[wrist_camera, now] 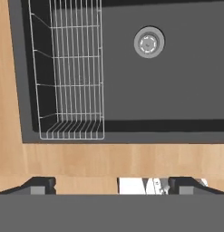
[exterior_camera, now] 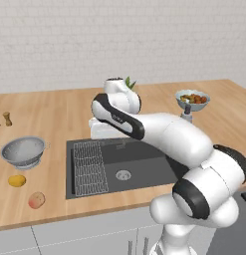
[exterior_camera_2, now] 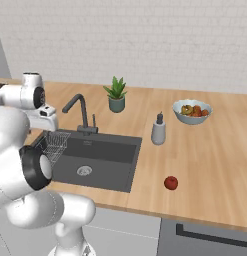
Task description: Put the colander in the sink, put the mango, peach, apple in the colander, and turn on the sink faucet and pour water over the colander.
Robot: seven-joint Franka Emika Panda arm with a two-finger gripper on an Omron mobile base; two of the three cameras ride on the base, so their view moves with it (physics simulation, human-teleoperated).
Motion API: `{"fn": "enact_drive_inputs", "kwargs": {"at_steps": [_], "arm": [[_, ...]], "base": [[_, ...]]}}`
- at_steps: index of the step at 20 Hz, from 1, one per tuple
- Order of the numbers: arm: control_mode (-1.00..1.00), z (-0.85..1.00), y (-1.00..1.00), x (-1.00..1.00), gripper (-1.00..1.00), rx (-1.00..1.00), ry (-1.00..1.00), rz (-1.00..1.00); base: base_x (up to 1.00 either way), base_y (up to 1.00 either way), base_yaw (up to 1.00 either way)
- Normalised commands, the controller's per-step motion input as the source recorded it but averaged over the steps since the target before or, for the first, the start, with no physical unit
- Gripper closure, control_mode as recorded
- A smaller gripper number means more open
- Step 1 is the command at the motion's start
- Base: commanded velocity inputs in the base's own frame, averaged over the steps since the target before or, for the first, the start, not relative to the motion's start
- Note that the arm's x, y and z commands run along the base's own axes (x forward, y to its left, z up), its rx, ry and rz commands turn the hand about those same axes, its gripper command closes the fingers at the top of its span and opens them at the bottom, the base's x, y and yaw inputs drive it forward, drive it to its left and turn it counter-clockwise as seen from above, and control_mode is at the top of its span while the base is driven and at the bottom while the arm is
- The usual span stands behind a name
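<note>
One silvery metal holey colander (exterior_camera: 23, 151) sits on the wooden tabletop (exterior_camera: 60, 112), left of the dark grey sink (wrist_camera: 177, 81); the tool (wrist_camera: 111, 185) is spread wide, empty; grab its rim gently.

Hidden or cut off:
- Sink faucet (exterior_camera_2: 81, 112): in the left base view, concealed behind the arm.
- Sink (wrist_camera: 168, 81): in the hand view, cut by the top and right edges; in the left base view its 3 o'clock side lies behind the arm.
- Wire rack (wrist_camera: 68, 68): top cropped in the hand view.
- Bowl (exterior_camera: 192, 99): contents too small to identify.
- Small brown items (exterior_camera: 2, 119), 9 o'clock in the left base view: too small to identify.
</note>
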Motion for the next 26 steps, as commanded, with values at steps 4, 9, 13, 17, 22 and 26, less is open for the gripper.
{"fn": "enact_drive_inputs", "kwargs": {"at_steps": [4,9,13,17,22,26], "arm": [[-1.00,-0.03,0.86,0.02,-1.00,0.00,0.01,-0.04],[-1.00,-0.05,0.83,0.07,-1.00,-0.03,0.03,0.00],[-1.00,-0.14,0.73,0.24,-1.00,-0.05,0.00,-0.02],[-1.00,-0.07,0.47,0.33,-1.00,-0.02,0.00,-0.08],[-1.00,-0.04,0.42,0.64,-1.00,0.00,0.00,-0.02],[-1.00,-0.07,0.52,0.57,-1.00,-0.01,0.00,-0.03]], "base": [[0.00,0.00,0.00],[0.00,0.00,0.00],[0.00,0.00,0.00],[0.00,0.00,0.00],[0.00,0.00,0.00],[0.00,0.00,0.00]]}}
